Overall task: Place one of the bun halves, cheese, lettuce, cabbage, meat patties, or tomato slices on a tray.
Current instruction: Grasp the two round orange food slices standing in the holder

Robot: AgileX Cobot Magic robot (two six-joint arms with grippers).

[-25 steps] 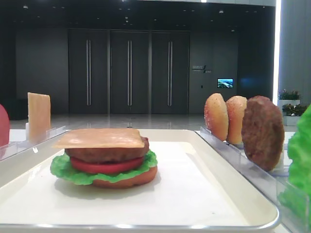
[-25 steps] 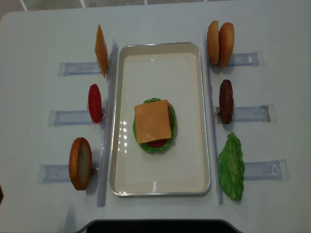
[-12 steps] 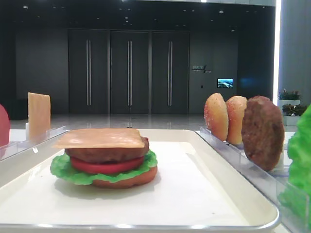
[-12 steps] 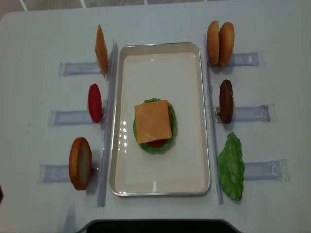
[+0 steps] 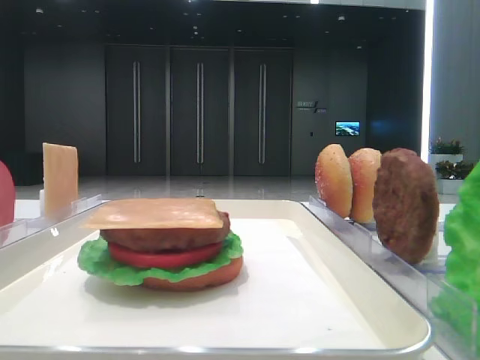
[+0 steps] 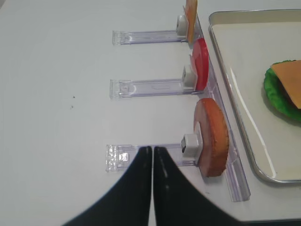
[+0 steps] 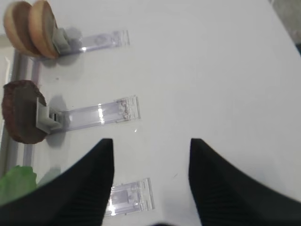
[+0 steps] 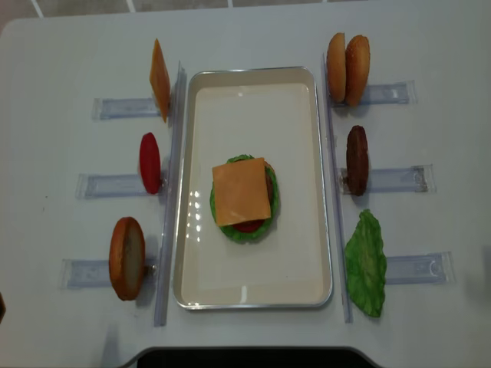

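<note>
i see the tray (image 8: 253, 287) mid-table with a stack on it: bun, lettuce (image 8: 244, 232), tomato, patty, cheese (image 8: 241, 192) on top. my right gripper (image 7: 150, 146) hangs with its claw spread over the bare table beside the racks (image 7: 96, 114), gripping nothing. my left gripper (image 6: 153, 151) has its fingers pressed together, empty, beside the standing bun half (image 6: 212, 137).

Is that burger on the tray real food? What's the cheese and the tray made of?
Probably not real. The cheese looks like matte plastic or foam: a perfectly flat, stiff square. The lettuce has an even, bright green plastic look. The tray seems glossy cream plastic or enamel, with light glinting along its rim.
</note>
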